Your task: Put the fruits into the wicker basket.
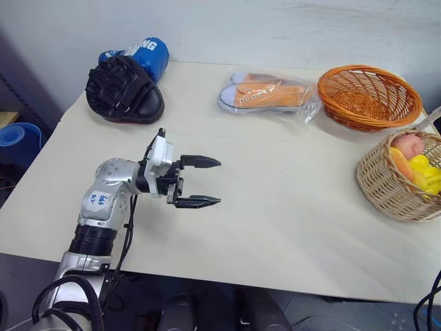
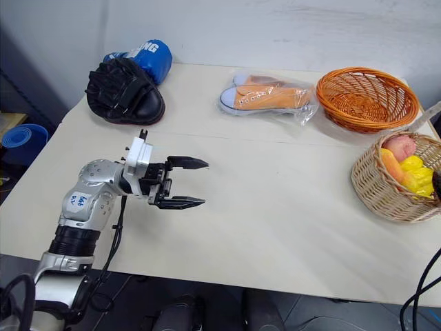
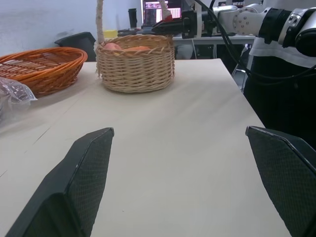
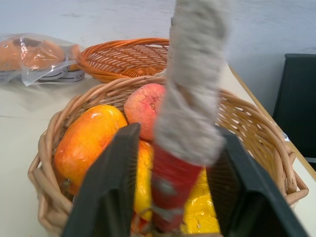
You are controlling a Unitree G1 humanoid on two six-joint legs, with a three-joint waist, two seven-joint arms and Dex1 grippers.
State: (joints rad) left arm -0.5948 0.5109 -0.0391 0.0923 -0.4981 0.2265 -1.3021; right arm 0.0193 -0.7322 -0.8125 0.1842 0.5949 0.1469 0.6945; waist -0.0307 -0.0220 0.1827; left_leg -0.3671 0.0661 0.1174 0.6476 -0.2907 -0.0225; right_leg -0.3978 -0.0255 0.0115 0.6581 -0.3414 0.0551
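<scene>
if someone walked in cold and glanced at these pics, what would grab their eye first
Likely the wicker basket at the table's right edge, already holding a pink peach, an orange mango and yellow fruit. Its cloth-wrapped handle stands between the fingers of the right gripper, apart from them. Next, the left gripper, open over the bare middle of the table, and the bright orange wicker bowl at the far right corner.
</scene>
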